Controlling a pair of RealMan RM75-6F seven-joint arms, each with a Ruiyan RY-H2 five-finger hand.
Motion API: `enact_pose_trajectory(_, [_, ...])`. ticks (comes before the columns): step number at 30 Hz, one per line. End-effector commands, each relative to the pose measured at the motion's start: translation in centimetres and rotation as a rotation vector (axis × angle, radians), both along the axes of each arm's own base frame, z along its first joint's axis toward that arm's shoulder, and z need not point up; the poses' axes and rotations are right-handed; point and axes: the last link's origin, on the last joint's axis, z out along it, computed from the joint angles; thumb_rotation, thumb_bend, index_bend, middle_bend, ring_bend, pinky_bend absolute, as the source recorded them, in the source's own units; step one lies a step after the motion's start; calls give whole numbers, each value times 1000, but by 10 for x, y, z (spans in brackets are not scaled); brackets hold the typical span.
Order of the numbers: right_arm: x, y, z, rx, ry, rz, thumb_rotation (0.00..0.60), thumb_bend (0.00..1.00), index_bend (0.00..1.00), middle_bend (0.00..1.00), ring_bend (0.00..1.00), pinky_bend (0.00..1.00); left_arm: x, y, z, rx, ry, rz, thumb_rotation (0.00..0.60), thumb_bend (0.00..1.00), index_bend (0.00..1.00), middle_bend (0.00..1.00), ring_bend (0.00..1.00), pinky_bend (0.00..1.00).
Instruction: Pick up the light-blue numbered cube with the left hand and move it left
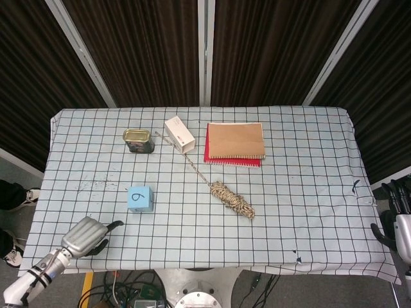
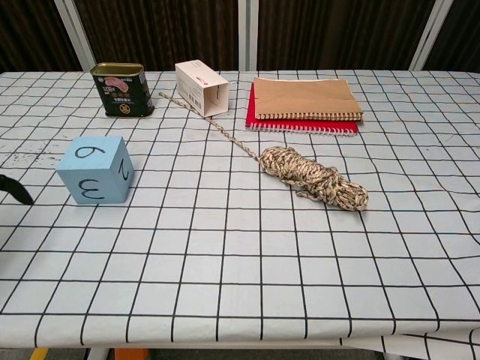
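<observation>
The light-blue numbered cube (image 1: 140, 198) sits on the checked tablecloth left of centre, a 6 on top; in the chest view the cube (image 2: 96, 169) also shows a 3 on its front face. My left hand (image 1: 87, 235) hovers over the table's front-left part, below and to the left of the cube and apart from it, holding nothing, its index finger stuck out toward the cube. Only one dark fingertip (image 2: 15, 189) of it shows at the chest view's left edge. My right hand (image 1: 401, 223) hangs beyond the table's right edge, fingers apart and empty.
Behind the cube stand a tin can (image 1: 139, 140) and a white box (image 1: 180, 134). A brown notebook on a red one (image 1: 235, 142) lies at the back centre. A coiled rope (image 1: 231, 197) with a long tail runs diagonally right of the cube.
</observation>
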Motion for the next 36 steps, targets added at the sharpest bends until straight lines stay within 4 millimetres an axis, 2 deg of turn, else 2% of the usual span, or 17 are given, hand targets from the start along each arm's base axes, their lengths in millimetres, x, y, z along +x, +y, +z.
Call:
enact_pose_trajectory(1, [-1, 0, 0, 0, -2, -3, 600, 193, 0, 0, 0, 0, 15, 6, -14, -26, 22, -25, 600, 509, 152, 831, 868, 868])
enact_pose_trajectory(6, [-4, 0, 0, 1, -8, -6, 600, 193, 0, 0, 0, 0, 30, 13, -27, -7, 40, -62, 600, 513, 136, 830, 883, 877])
enact_pose_trajectory(15, [-8, -2, 0, 1, -13, -14, 600, 193, 0, 0, 0, 0, 41, 25, -38, -6, 76, -71, 600, 540, 114, 831, 891, 887])
enact_pose_trajectory(36, [-16, -4, 1, 2, -25, -32, 600, 198, 0, 0, 0, 0, 63, 47, -41, 28, 199, -142, 600, 640, 114, 848, 911, 911])
